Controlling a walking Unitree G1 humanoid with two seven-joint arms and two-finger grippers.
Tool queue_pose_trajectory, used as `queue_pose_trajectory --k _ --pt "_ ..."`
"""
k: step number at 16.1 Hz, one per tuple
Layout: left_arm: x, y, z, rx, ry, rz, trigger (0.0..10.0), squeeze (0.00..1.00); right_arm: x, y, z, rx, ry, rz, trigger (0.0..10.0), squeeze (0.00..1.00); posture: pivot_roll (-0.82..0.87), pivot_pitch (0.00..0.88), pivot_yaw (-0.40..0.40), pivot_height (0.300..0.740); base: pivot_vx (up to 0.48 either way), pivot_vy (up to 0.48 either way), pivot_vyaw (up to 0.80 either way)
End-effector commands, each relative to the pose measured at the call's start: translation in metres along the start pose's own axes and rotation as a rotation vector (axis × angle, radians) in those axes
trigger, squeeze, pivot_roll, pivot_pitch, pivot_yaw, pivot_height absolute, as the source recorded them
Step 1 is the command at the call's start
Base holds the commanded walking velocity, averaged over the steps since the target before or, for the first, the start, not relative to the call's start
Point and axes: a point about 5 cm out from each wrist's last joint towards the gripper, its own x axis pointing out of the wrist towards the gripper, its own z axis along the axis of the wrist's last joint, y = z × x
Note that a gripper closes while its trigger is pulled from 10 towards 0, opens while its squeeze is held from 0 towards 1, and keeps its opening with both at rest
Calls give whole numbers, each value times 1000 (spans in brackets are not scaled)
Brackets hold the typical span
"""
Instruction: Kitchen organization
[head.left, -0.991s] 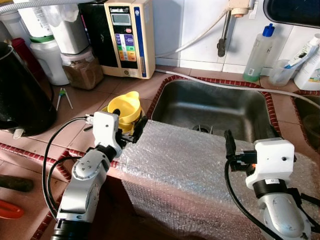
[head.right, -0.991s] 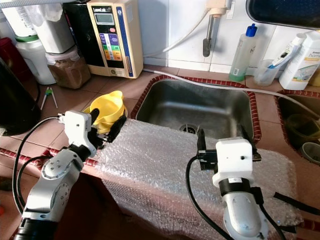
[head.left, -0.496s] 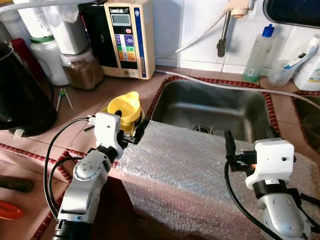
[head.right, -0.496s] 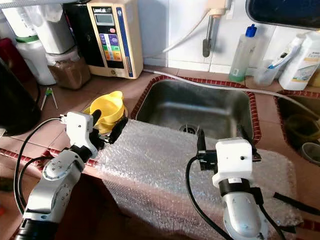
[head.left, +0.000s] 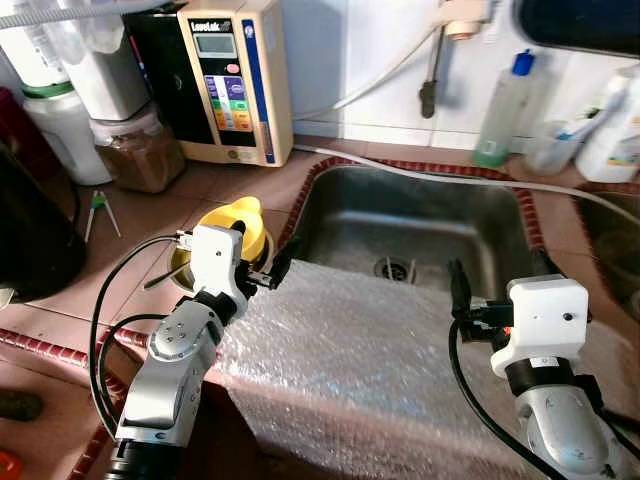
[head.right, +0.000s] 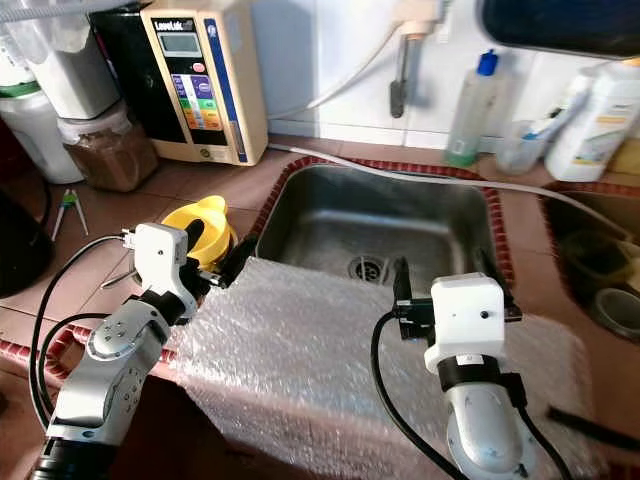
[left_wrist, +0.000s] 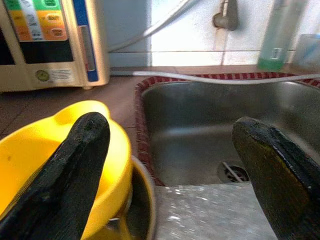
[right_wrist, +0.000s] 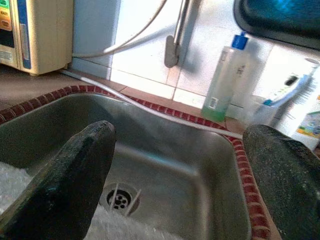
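Fingers of the left gripper (head.left: 262, 268) are spread wide with nothing between them, poised over the near left corner of the stainless-steel sink (head.left: 500, 215), at the edge of the clear bubble-wrap sheet (head.left: 370, 360) draped over the front of the terracotta-tiled bench (head.left: 150, 215). One of those fingers (left_wrist: 65, 170) hangs just in front of the yellow plastic jug (head.left: 238, 222), which sits in a metal bowl on the bench beside the sink. Above the bubble wrap, at the sink's near right side, the right gripper (head.left: 497, 290) also has its fingers wide apart and empty, aimed level across the sink toward the back wall. A cream-coloured box-shaped water appliance (head.left: 232, 80) stands against the white tiled wall.
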Motion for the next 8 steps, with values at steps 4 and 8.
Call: queue_pose_trajectory --k 4,8 --pt "0 0 3 6 -3 -5 10000 0 0 1 1 4 -8 3 10000 0 -100 35 66 740 306 0 0" --pt "-1 2 2 12 6 -3 10000 0 0 2 0 5 -3 6 10000 0 -95 38 67 740 308 0 0"
